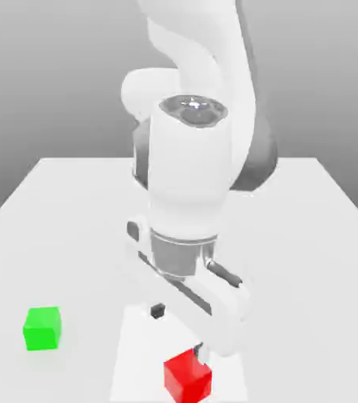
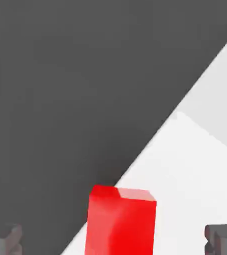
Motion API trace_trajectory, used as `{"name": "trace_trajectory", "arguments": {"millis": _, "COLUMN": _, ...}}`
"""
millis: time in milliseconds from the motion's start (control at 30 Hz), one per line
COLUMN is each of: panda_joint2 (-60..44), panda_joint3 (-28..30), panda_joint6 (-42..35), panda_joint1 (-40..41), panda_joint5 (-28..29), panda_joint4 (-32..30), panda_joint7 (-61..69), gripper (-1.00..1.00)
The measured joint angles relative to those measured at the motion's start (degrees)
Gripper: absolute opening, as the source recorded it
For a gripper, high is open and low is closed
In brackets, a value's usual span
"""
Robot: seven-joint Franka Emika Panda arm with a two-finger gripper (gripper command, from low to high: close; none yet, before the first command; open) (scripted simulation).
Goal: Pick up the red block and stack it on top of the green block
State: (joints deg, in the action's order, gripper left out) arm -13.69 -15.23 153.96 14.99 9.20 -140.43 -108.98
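A: Where does the red block (image 1: 187, 377) sit?

B: On the white table (image 1: 71, 205), near the table's front edge in the exterior view, resting flat. In the hand view the red block (image 2: 120, 221) stands between the two dark fingertips (image 2: 4, 239), with clear space on either side.

A: And the gripper (image 1: 178, 330)?

B: It hangs over the red block, pointing down at the table. Its jaws are spread wide. One dark fingertip (image 1: 157, 311) is up and toward the exterior view's left of the red block; the other is just beside the block's upper corner. That one does not touch the block. Nothing is pinched.

A: What about the green block (image 1: 42, 328)?

B: It lies on the same table, well apart from the red block, toward the exterior view's left and a little farther back. Nothing rests on it.

A: Anything else near the red block?

B: The white arm (image 1: 193, 157) rises behind it, and a brighter white patch lies on the table around the block.
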Motion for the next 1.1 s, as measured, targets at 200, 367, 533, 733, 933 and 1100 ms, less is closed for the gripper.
{"name": "trace_trajectory", "arguments": {"millis": 200, "panda_joint2": -9.29, "panda_joint3": 4.2, "panda_joint6": 7.31, "panda_joint1": -3.33, "panda_joint5": 4.18, "panda_joint4": 1.35, "panda_joint7": -3.95, "gripper": -1.0}}
{"name": "trace_trajectory", "arguments": {"millis": 367, "panda_joint2": -9.89, "panda_joint3": 4.39, "panda_joint6": 7.9, "panda_joint1": -3.45, "panda_joint5": 4.6, "panda_joint4": 1.44, "panda_joint7": -4.26, "gripper": -1.0}}
{"name": "trace_trajectory", "arguments": {"millis": 533, "panda_joint2": -1.99, "panda_joint3": 1.06, "panda_joint6": 1.58, "panda_joint1": -1.07, "panda_joint5": -0.19, "panda_joint4": 0.06, "panda_joint7": -0.75, "gripper": -1.0}}
{"name": "trace_trajectory", "arguments": {"millis": 733, "panda_joint2": 6.62, "panda_joint3": 8.09, "panda_joint6": -1.92, "panda_joint1": 7.72, "panda_joint5": -5.45, "panda_joint4": -5.14, "panda_joint7": -0.55, "gripper": -1.0}}
{"name": "trace_trajectory", "arguments": {"millis": 933, "panda_joint2": 6.97, "panda_joint3": 14.05, "panda_joint6": 2.26, "panda_joint1": 18.51, "panda_joint5": -8.65, "panda_joint4": -8.95, "panda_joint7": -1.69, "gripper": -1.0}}
{"name": "trace_trajectory", "arguments": {"millis": 1100, "panda_joint2": 2.11, "panda_joint3": 14.19, "panda_joint6": 7.02, "panda_joint1": 18.41, "panda_joint5": -8.51, "panda_joint4": -8.86, "panda_joint7": -1.88, "gripper": 1.0}}
